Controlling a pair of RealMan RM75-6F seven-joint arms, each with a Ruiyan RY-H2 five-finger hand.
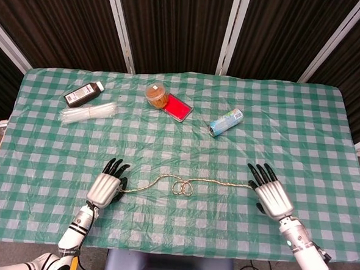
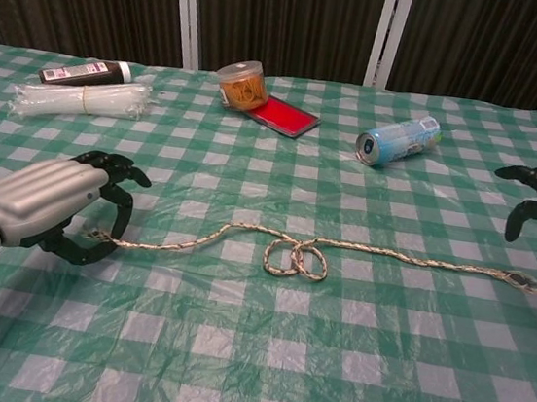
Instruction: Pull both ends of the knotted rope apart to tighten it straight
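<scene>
While the left hand (image 2: 47,205) pinches one rope (image 2: 292,251) end | right hand (image 1: 270,195) hovers spread, released, over the other end.

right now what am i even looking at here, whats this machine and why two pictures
It is a robot with two arms ending in humanlike hands, steered by a person. One picture looks down from its head, the other looks forward from its chest. On the checked table lies a knotted rope. The left hand grips one rope end. The right hand is open, spread above the other end, not holding it. Further back lie a can, a brown bottle, a jar, a red case and a white bundle.
</scene>
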